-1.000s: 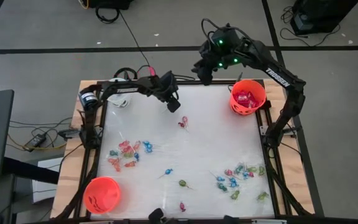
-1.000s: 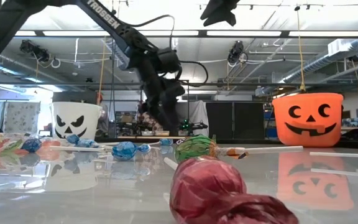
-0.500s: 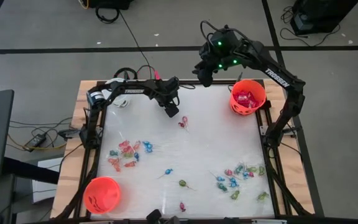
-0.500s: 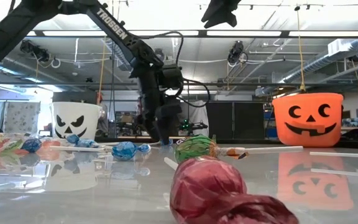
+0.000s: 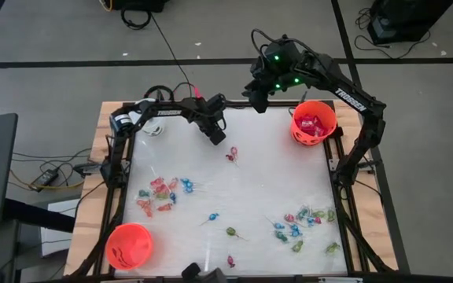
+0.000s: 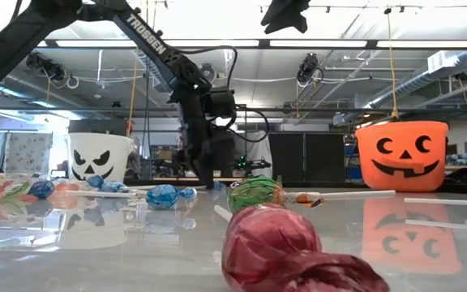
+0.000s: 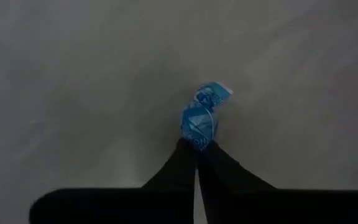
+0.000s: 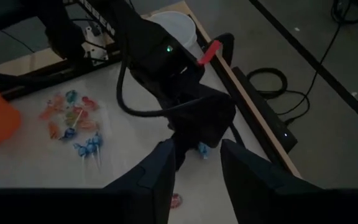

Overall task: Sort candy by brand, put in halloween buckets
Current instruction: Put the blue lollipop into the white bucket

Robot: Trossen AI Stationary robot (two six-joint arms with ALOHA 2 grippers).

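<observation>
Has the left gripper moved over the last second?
Yes. The left gripper has dropped to the tabletop, slightly toward the white bucket, and its fingers have shut on a blue candy.

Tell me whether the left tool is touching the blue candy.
Touching. The left wrist view shows the left tool shut on the blue candy.

The high view was evenly and brightly lit from above, and the white table [image 5: 258,181] was washed pale, with only faint shadows cast. In the low view, glare was thrown by ceiling light strips [image 6: 331,42] at 12 o'clock, and reflections were carried on the glossy tabletop; the red lollipop [image 6: 270,243] at 6 o'clock was rendered blurred. The left wrist view was dim and grey, softened toward its edges. The right wrist view was underexposed, darkest at 6 o'clock.
</observation>
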